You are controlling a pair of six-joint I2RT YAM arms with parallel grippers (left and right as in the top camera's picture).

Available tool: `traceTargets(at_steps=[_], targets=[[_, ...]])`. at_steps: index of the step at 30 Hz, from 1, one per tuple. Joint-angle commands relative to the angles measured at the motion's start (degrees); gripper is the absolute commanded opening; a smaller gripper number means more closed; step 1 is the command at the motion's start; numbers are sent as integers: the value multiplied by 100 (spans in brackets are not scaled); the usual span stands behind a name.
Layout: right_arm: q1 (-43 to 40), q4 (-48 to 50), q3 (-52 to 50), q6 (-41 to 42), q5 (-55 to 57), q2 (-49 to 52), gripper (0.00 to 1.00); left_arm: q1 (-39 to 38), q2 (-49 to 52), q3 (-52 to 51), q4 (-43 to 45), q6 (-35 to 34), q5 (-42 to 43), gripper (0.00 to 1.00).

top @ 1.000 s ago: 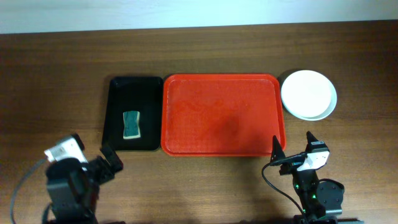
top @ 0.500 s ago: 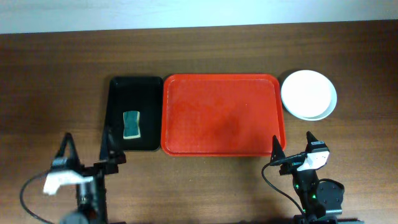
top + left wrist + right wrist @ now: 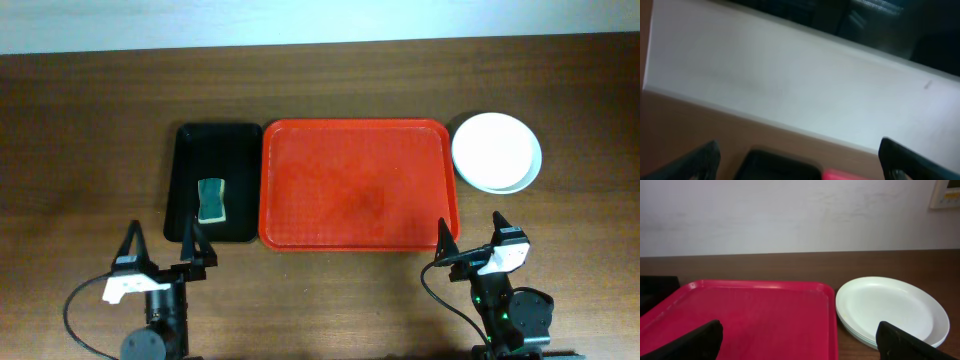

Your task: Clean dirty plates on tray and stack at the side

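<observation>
The red-orange tray (image 3: 355,185) lies in the middle of the table with nothing on it; it also shows in the right wrist view (image 3: 750,320). The plates (image 3: 496,151) sit stacked on the table right of the tray, a white one on top, with paler rims under it in the right wrist view (image 3: 890,310). My left gripper (image 3: 163,243) is open and empty near the front edge, below the black tray. My right gripper (image 3: 470,232) is open and empty, in front of the tray's right corner.
A narrower black tray (image 3: 214,181) lies left of the red tray, with a teal sponge (image 3: 211,201) on it. The left wrist view is blurred and shows the black tray's far end (image 3: 780,167) and a pale wall (image 3: 800,80).
My left arm has swung right and turned so that its open fingers now point toward the black tray. The right arm, tray and plates have not moved.
</observation>
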Motion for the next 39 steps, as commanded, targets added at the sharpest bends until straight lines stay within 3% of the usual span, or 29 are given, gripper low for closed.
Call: traceTargets(at_steps=[1, 2, 7, 13, 39], targets=[[28, -39, -28, 20, 48, -48, 99, -26, -20, -26, -1078, -50, 15, 99], [28, -39, -28, 20, 48, -46, 98, -26, -20, -26, -1447, -48, -20, 99], [28, -39, -28, 20, 48, -48, 99, -42, -20, -28, -1425, 481, 22, 99], [28, -39, -28, 20, 48, -46, 99, -221, -20, -28, -1427, 2070, 105, 99], [28, -39, -28, 20, 48, -48, 99, -201, -17, -28, -1423, 2090, 103, 99]])
